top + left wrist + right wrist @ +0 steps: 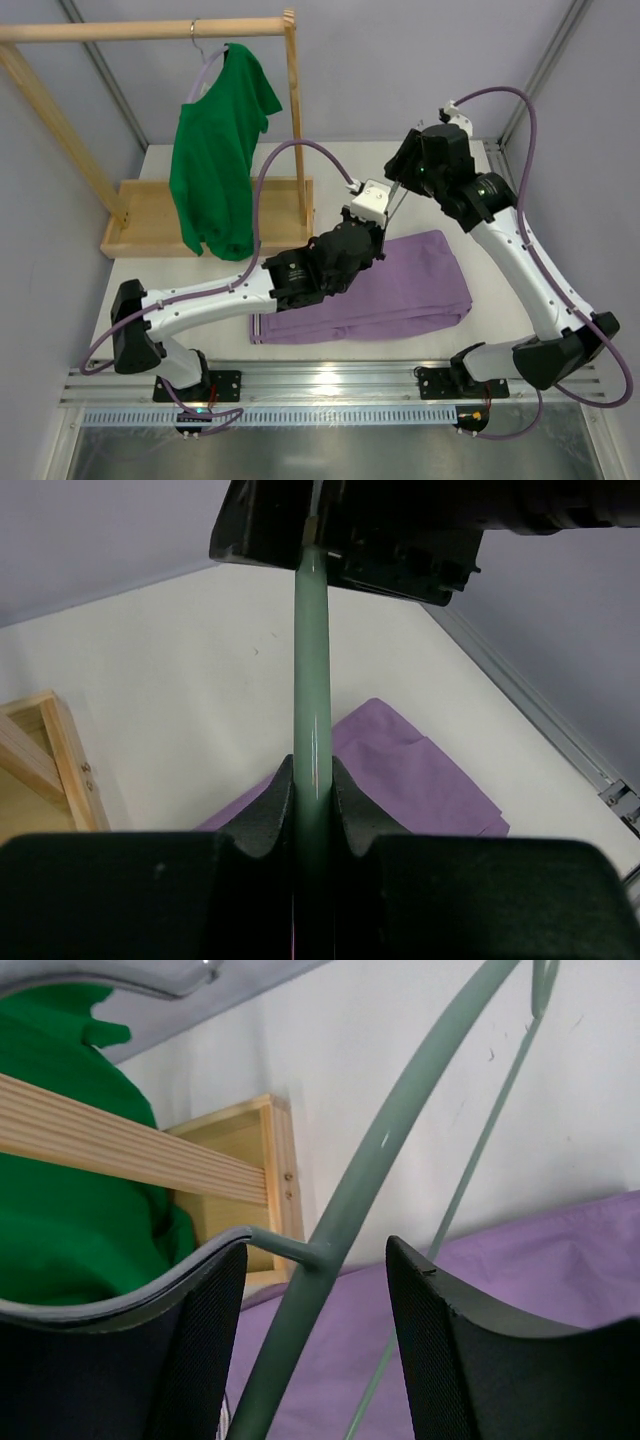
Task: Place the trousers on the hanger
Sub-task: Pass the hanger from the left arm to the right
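White tabletop carries the trousers, folded flat at centre and partly under the left arm in the top view. They look soft and limp, so grasp a folded edge. Left wrist view: the left fingers pinch the hanger bar, a thin, stiff, smooth rod. Right wrist view: the right fingers stand spread astride the hanger loop, gripping nothing.

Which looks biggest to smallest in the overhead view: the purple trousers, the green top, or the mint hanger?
Trousers and green top: about alike; top hangs nearer the camera, so unranked.
Hanger: smallest, only thin slivers show.
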